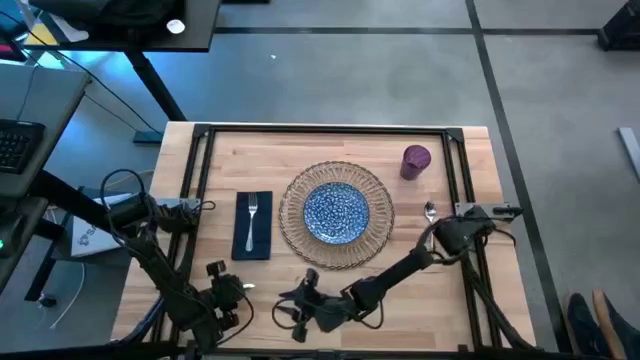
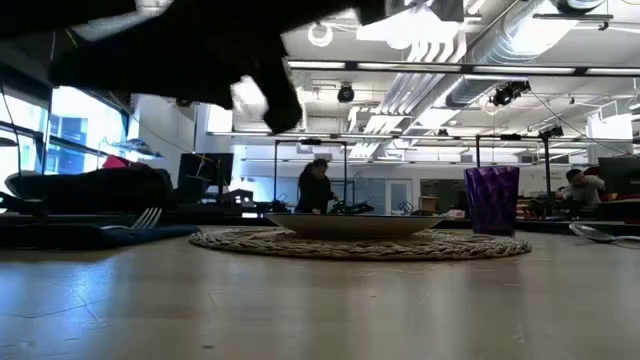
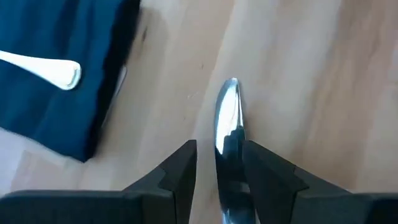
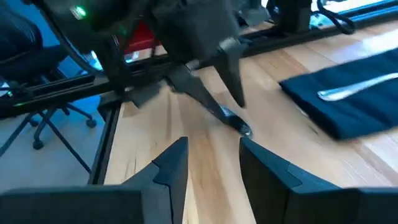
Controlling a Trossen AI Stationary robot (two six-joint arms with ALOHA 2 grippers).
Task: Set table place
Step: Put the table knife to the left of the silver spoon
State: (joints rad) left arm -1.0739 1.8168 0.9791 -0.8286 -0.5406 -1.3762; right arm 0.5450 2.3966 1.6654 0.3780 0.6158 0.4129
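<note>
On the table (image 1: 400,280) lies a round woven placemat (image 1: 292,215) with a blue speckled plate (image 1: 335,212) on it. To its left a silver fork (image 1: 252,210) rests on a dark navy napkin (image 1: 252,238). A spoon (image 1: 430,212) lies right of the placemat, and a purple cup (image 1: 416,160) stands at the far right. Near the front edge my left gripper (image 1: 232,290) is open around a silver piece of cutlery (image 3: 229,118), seemingly a knife. My right gripper (image 4: 211,165) stands open just right of it, facing it, with nothing between its fingers. The silver piece lies between my left gripper's two open fingers (image 3: 186,165), and the piece runs along them. Its rounded free end (image 3: 231,87) sticks out beyond the fingertips. In the right wrist view it lies on the tabletop.
A black rail frame (image 1: 200,170) runs around the tabletop. A dark desk with a keyboard (image 1: 15,145) stands off the table's left side. Bare wood lies between the placemat and the front edge. In the low view, people (image 2: 315,188) are in the room behind.
</note>
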